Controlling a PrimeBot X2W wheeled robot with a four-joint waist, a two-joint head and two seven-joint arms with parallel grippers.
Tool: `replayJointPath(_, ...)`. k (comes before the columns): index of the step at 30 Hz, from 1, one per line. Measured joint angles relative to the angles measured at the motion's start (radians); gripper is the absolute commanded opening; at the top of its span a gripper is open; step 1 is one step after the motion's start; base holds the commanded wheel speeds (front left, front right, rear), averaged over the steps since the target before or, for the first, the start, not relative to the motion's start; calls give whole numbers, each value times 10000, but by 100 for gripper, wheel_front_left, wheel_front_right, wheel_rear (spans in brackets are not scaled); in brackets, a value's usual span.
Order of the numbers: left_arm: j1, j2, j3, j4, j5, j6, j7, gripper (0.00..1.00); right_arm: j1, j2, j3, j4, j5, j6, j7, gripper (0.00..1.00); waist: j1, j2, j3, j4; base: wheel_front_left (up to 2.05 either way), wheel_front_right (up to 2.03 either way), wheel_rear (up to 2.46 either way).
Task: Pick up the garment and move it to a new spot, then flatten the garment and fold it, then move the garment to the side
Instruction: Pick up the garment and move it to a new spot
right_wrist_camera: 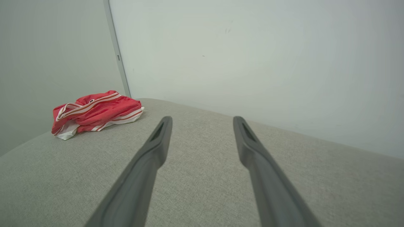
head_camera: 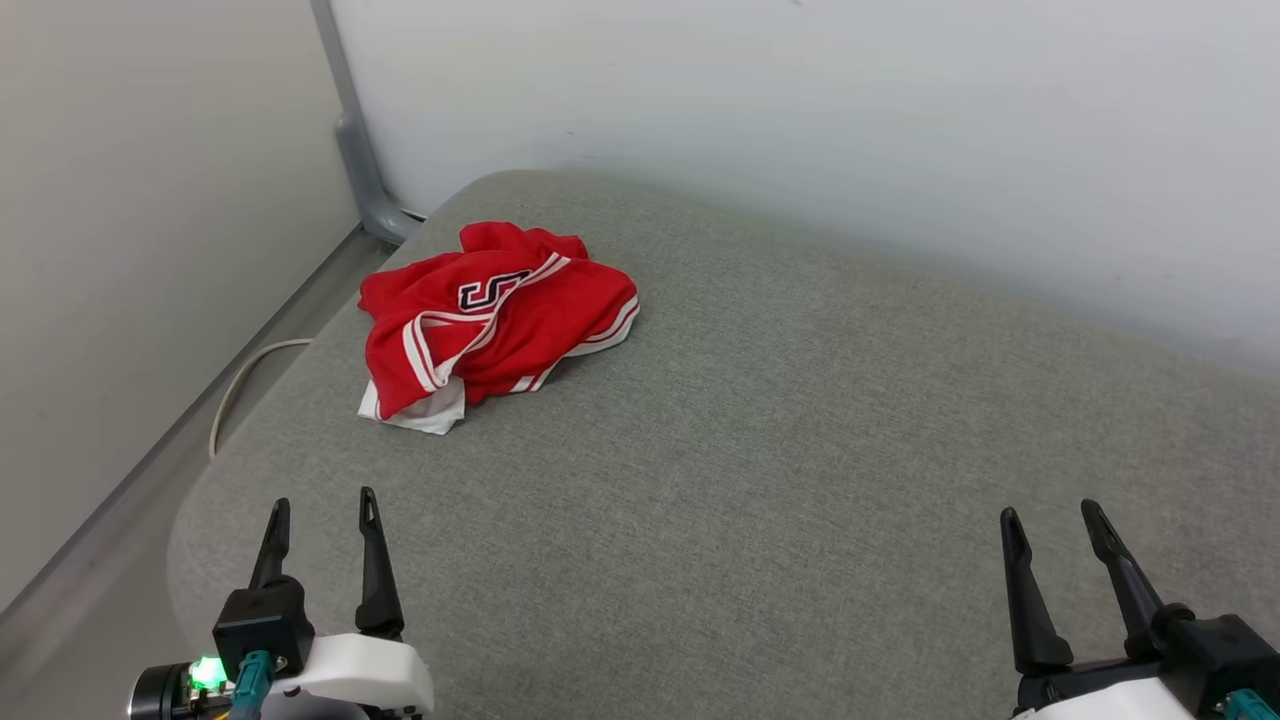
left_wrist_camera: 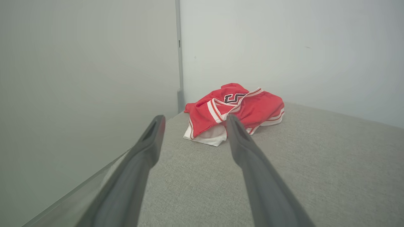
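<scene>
The garment (head_camera: 490, 320) lies crumpled in a heap near the far left corner of the grey cushion (head_camera: 760, 430); it is red with white striped trim and part of a black letter showing. My left gripper (head_camera: 322, 508) stands open near the front left edge, well short of the heap. In the left wrist view the garment (left_wrist_camera: 236, 112) lies ahead, beyond the open left gripper (left_wrist_camera: 194, 118). My right gripper (head_camera: 1052, 514) is open at the front right, far from the cloth. In the right wrist view the garment (right_wrist_camera: 94, 113) sits far off to the left of the right gripper (right_wrist_camera: 202, 119).
A pale wall (head_camera: 800, 120) runs behind the cushion, and a grey post (head_camera: 355, 150) stands at the corner. A white cable (head_camera: 245, 380) curls in the gap left of the cushion. The cushion's left edge drops off beside my left gripper.
</scene>
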Motion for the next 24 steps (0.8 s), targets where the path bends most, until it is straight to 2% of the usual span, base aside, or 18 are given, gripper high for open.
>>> replayJointPath(8,14,-2,125,33,-13,-33,0,100,2,0,86,2,-4,0,0,100,1,0,38,41,0,0,0)
replayJointPath(13,-489,61,207,155,35,-280,0,100,-37,0,190,-121,-115,0,0,100,1,0,175,-172,0,0,0)
replayJointPath(24,-3641,1191,1049,830,-194,-1118,0,100,-698,-2,222,-976,-702,0,0,100,2,0,1095,-1109,0,0,0)
